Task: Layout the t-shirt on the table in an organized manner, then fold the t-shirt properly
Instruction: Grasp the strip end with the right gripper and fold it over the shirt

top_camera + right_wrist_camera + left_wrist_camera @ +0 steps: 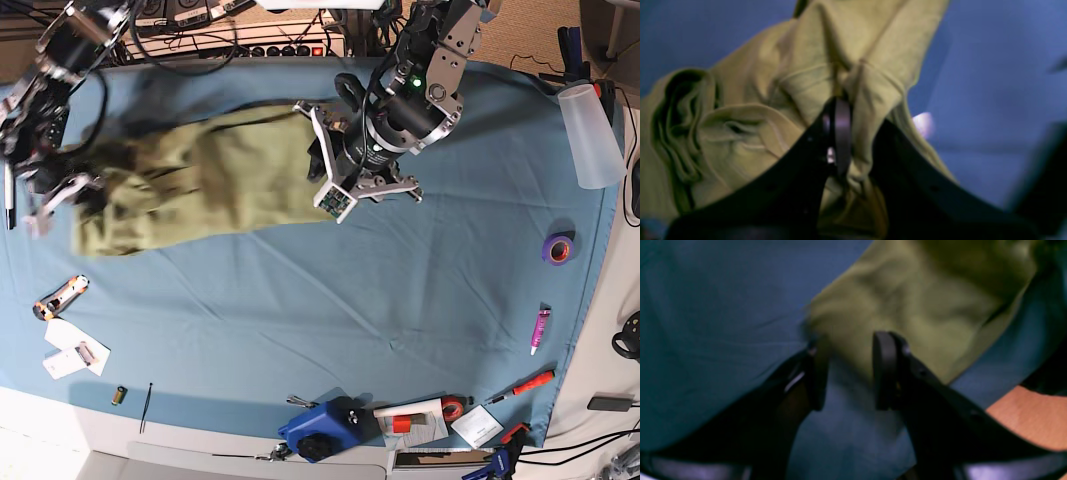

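- Right gripper [843,140], low centre of its wrist view, has its jaws pinched on a bunched fold of the t-shirt [750,110].
- Left gripper [848,371] stands spread at the shirt's edge, olive cloth between the fingertips, not clamped as far as I can see.
- From the base view the shirt lies across the upper left of the table [330,300], rumpled and bunched at its left end.
- My read: the shirt is already laid out and folded into a long strip; only the last folding remains.
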Tool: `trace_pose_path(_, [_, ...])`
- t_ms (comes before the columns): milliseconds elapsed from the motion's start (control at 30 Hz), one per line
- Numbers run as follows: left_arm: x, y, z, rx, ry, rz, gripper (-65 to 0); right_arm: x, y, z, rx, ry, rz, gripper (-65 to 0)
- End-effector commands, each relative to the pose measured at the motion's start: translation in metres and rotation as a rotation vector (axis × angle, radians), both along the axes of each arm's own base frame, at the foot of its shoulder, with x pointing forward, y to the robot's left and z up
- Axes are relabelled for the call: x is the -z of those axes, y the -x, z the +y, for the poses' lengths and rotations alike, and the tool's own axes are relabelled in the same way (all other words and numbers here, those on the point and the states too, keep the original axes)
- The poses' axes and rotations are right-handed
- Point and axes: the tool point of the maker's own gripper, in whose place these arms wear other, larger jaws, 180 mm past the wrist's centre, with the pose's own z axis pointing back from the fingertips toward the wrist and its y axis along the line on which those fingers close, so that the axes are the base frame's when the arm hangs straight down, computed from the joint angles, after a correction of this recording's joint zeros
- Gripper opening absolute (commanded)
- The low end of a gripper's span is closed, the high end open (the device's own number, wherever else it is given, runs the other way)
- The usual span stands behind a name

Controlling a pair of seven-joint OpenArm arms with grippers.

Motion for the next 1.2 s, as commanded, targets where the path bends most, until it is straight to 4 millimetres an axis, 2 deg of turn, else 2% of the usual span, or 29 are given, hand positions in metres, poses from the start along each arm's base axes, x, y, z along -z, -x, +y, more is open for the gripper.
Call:
trace_pose_path(0, [-0.01, -0.004, -0.004, 0.0, 0.027, -0.032, -44.6, -0.024, -0.011, -0.014, 0.01, 0.048, -0.064, -65.0])
trace_pose_path(133, [-0.005, 0.0, -0.001, 0.0, 0.0, -0.002, -44.6, -0.037, -0.012, -0.031, 0.017, 0.111, -0.06, -65.0])
trace_pose_path(233, [0.002, 0.002, 0.009, -0.02, -0.034, 0.016, -44.6, -0.038, -0.009, -0.028, 0.002, 0.13, -0.042, -65.0])
trace_pose_path(300, [0.008, 0.0, 0.022, -0.073, -0.062, 0.025, -44.6, -0.04, -0.008, -0.018, -0.024, 0.151, -0.049, -65.0])
trace_pose_path(400, [0.016, -0.006, 0.048, -0.153, -0.119, 0.035, -44.6, -0.04, -0.007, 0.008, -0.116, 0.197, -0.045, -65.0])
trace_pose_path(600, [0.019, -0.024, 0.111, -0.341, -0.128, 0.054, -44.6, -0.036, -0.005, 0.08, -0.346, 0.255, -0.059, -65.0])
trace_pose_path(733, [0.021, -0.025, 0.149, -0.432, -0.094, 0.079, -44.6, -0.059, -0.003, 0.125, -0.465, 0.238, -0.156, -65.0])
trace_pose_path(800, [0.022, -0.023, 0.161, -0.445, -0.076, 0.088, -44.6, -0.074, 0.002, 0.143, -0.522, 0.254, -0.192, -65.0])
trace_pose_path(900, [0.02, -0.023, 0.176, -0.48, -0.043, 0.093, -44.6, -0.082, 0.006, 0.163, -0.594, 0.29, -0.209, -65.0])
trace_pose_path(967, [0.018, -0.023, 0.182, -0.489, -0.02, 0.091, -44.6, -0.075, 0.007, 0.176, -0.627, 0.287, -0.2, -65.0])
trace_pose_path(1033, [0.016, -0.023, 0.186, -0.504, 0.008, 0.091, -44.6, -0.059, 0.009, 0.188, -0.651, 0.292, -0.159, -65.0])
trace_pose_path(1167, [0.014, -0.023, 0.182, -0.475, 0.037, 0.087, -44.6, -0.031, 0.015, 0.215, -0.722, 0.308, -0.091, -65.0])
